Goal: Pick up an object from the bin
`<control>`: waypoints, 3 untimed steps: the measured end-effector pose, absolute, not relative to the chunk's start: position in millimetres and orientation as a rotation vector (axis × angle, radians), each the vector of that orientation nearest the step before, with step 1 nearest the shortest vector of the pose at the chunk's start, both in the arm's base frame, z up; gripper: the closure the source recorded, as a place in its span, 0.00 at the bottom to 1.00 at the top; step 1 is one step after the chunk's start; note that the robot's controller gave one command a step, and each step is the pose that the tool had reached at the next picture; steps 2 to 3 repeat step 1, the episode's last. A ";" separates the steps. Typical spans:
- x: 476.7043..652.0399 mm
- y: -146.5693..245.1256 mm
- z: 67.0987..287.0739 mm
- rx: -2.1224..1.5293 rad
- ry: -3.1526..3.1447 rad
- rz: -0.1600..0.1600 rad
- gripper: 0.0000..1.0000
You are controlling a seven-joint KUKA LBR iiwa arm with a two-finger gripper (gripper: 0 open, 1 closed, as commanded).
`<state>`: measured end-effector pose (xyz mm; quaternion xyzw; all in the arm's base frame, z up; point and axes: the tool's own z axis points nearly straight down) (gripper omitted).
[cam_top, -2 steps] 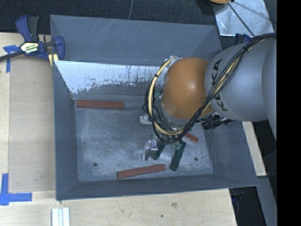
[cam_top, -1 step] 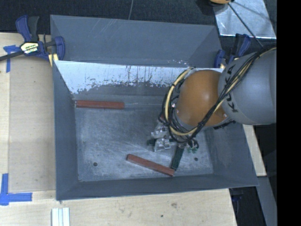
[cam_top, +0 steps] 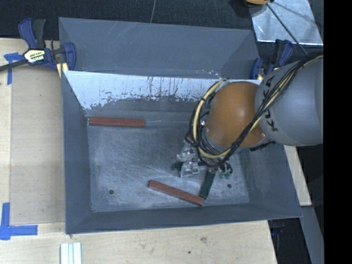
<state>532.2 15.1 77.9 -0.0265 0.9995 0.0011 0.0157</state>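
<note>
Claw (cam_top: 190,165) hangs low over the bin (cam_top: 74,147) floor; I cannot tell whether it is open or closed. A dark stick (cam_top: 207,185) lies just beside it at five o'clock, and a red-brown strip (cam_top: 175,193) lies near at six. A second strip (cam_top: 116,122) lies well apart at ten.

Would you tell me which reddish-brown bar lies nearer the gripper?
The slanted bar by the front wall, beside the gripper; the other bar lies against the far wall.
</note>
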 end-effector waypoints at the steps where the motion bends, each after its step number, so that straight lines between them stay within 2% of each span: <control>1: 518.3 8.5 244.9 -0.030 3.132 0.000 1.00; 3: 518.3 8.5 244.9 -0.030 3.132 0.000 1.00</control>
